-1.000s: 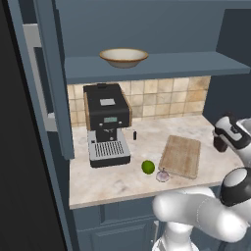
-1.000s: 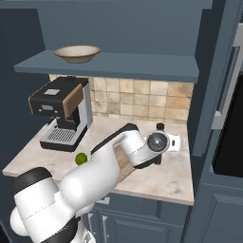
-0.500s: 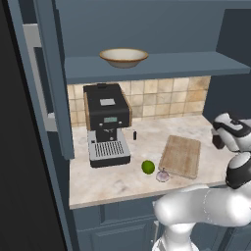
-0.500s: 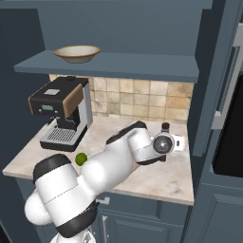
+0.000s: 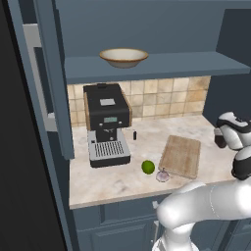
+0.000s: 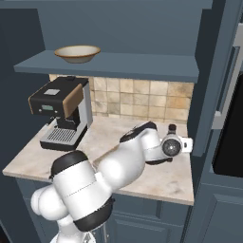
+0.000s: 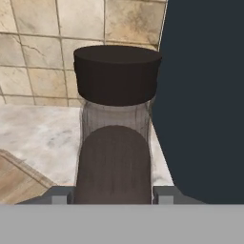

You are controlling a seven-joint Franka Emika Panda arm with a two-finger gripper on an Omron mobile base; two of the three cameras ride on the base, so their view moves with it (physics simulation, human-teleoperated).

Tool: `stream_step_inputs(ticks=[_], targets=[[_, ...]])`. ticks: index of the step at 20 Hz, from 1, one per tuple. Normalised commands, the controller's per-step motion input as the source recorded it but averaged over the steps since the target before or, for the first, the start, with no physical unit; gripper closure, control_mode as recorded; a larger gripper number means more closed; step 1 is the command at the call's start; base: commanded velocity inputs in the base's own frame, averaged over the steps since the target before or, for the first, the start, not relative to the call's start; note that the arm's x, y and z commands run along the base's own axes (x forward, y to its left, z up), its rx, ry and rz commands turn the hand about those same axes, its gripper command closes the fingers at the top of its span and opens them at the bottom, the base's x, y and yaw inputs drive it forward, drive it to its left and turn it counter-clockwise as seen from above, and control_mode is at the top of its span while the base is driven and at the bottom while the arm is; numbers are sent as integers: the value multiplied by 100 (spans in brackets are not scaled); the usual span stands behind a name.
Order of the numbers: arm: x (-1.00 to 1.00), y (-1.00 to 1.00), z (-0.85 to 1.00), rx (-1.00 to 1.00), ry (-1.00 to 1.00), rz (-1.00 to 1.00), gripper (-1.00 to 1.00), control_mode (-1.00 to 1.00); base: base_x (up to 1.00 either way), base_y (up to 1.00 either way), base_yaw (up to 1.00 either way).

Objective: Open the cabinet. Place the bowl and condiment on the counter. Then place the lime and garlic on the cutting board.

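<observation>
One bottle: the condiment bottle [image 7: 116, 143] was held upright in the gripper just above the counter [image 5: 117, 179], to the right of the cutting board [image 5: 181, 156] and close to the dark cabinet side.
Gripper: the gripper [image 7: 114, 198] sat level with the bottle, one finger on each side of its body, clamped on it; in the right base view the gripper [image 6: 186, 144] was just below the bottle's cap.
Bottle look: dark brown cap, clear neck, dark rounded body, seen close in the hand view.
Cabinet: the cabinet [image 5: 49, 73] was open, its door swung out well left of the cutting board.
Bowl: the bowl [image 5: 123, 57] rested on the blue shelf, above and left of the cutting board.
Lime: the lime [image 5: 148, 167] lay on the counter, just off the left corner of the cutting board.
Garlic: the garlic [image 5: 163, 175] lay at the board's near edge, just right of the lime.
Coffee machine: the coffee machine [image 5: 105, 125] stood on the counter, left of the cutting board, against the tiles.
</observation>
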Motion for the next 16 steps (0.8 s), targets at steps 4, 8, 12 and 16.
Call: stream_step_inputs(ticks=[4, 8, 12, 16], targets=[[23, 0, -3, -2, 0, 4, 100, -100, 0, 0, 0], [22, 0, -14, -7, 0, 4, 100, -100, 0, 0, 0], [16, 0, -20, -7, 0, 5, 100, -100, 0, 0, 0], [11, 0, -16, -6, 0, 4, 100, -100, 0, 0, 0]])
